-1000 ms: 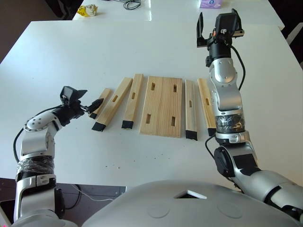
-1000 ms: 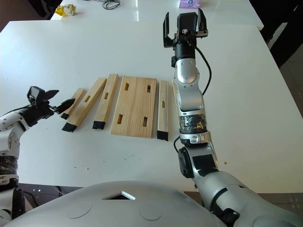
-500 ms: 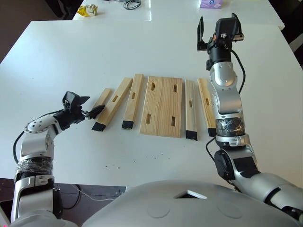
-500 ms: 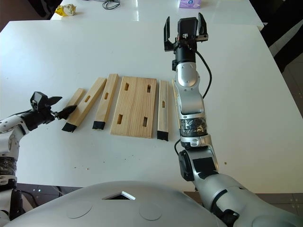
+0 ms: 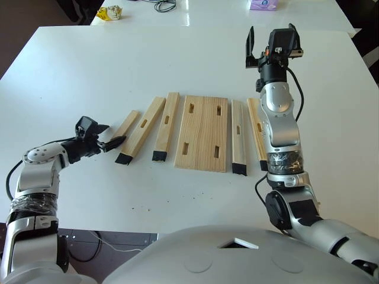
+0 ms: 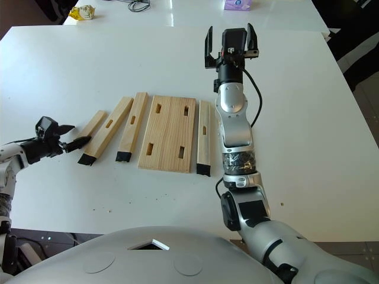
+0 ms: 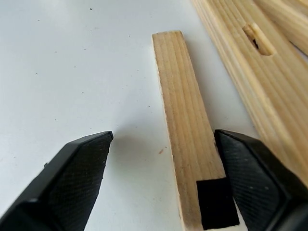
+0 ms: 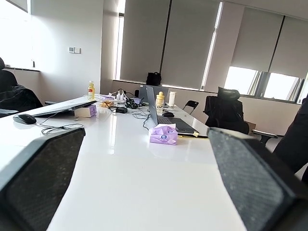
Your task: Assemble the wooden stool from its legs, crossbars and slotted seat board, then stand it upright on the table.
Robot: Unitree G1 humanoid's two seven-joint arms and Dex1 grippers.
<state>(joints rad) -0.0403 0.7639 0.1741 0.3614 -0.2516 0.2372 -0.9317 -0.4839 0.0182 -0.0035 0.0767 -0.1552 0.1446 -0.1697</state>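
The slotted seat board (image 5: 202, 133) lies flat in the middle of the white table (image 5: 89, 71). To its left lie a short wooden piece (image 5: 126, 127) and two slotted legs (image 5: 142, 131) (image 5: 166, 125), their near ends black. Two more slotted pieces (image 5: 237, 135) (image 5: 256, 130) lie to its right, partly behind my right arm. My left gripper (image 5: 109, 135) is open, low over the table just left of the short piece's near end; in the left wrist view the short piece (image 7: 185, 130) lies between the fingers (image 7: 72, 178). My right gripper (image 5: 271, 36) is raised over the table's far side, open and holding nothing.
A second white table behind carries a yellow object (image 5: 110, 12), a purple tissue pack (image 5: 263, 5) and cables. The right wrist view looks across that table to the tissue pack (image 8: 162, 134), a laptop and chairs. Bare tabletop surrounds the row of parts.
My left arm has drawn back a little to the left, its gripper still open by the short piece. My right arm has barely shifted. The wooden parts have not moved.
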